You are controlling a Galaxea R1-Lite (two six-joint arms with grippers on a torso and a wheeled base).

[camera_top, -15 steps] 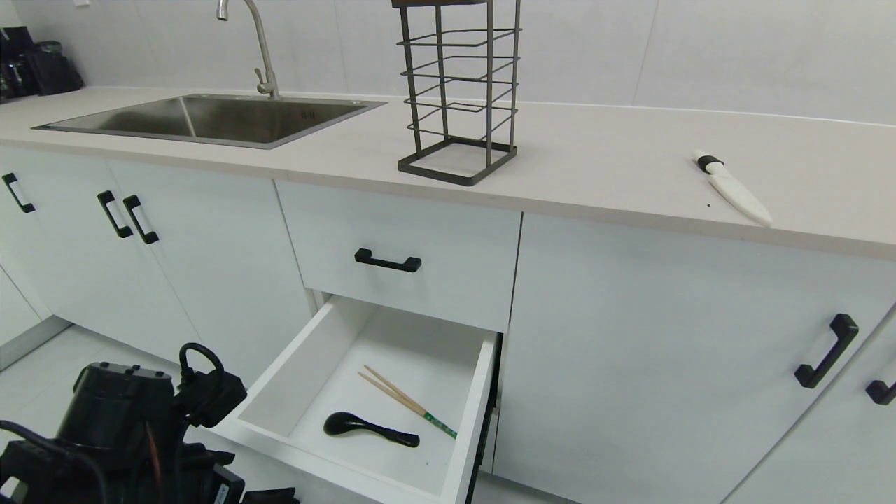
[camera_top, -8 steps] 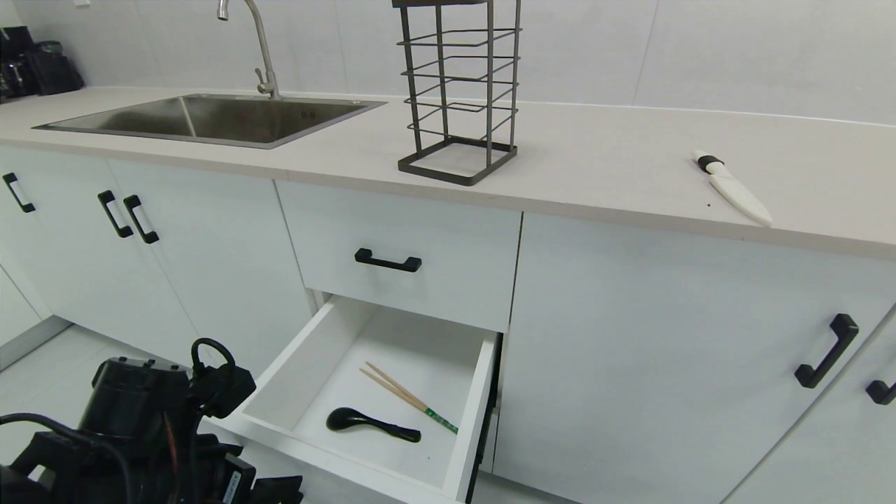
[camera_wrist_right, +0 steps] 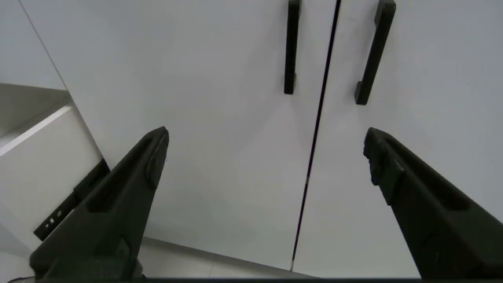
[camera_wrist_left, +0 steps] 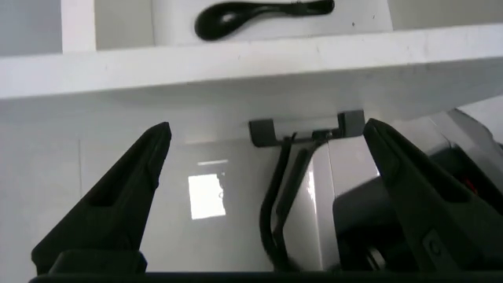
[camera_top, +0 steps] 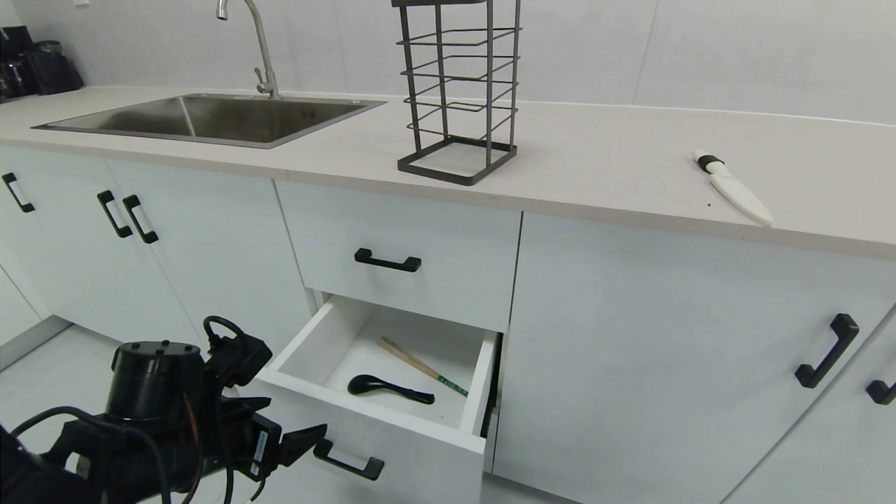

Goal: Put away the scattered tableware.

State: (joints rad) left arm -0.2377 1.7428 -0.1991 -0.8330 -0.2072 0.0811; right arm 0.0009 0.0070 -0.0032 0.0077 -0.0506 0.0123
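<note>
The drawer [camera_top: 392,437] has slid halfway shut. The left gripper [camera_wrist_left: 266,135], fingers spread wide, is at its front. The knife [camera_top: 735,190] still needs putting away.

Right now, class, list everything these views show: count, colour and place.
glossy black spoon: one, black, inside the open drawer
green-tipped wooden chopsticks: one pair, tan, beside the spoon
white lower drawer: one, white, partly open below a closed drawer
white knife with black band: one, white, countertop's right side
dark wire rack: one, dark grey, upright mid-countertop
stainless steel sink: one, silver, set into countertop's left side
curved steel faucet: one, silver, behind the sink
pale countertop: one, beige, above the cabinets
black bar handles: seven, black, on drawers and doors
left arm's jaws: open, black, before the open drawer's handle
right arm's jaws: open, black, facing closed cabinet doors
</note>
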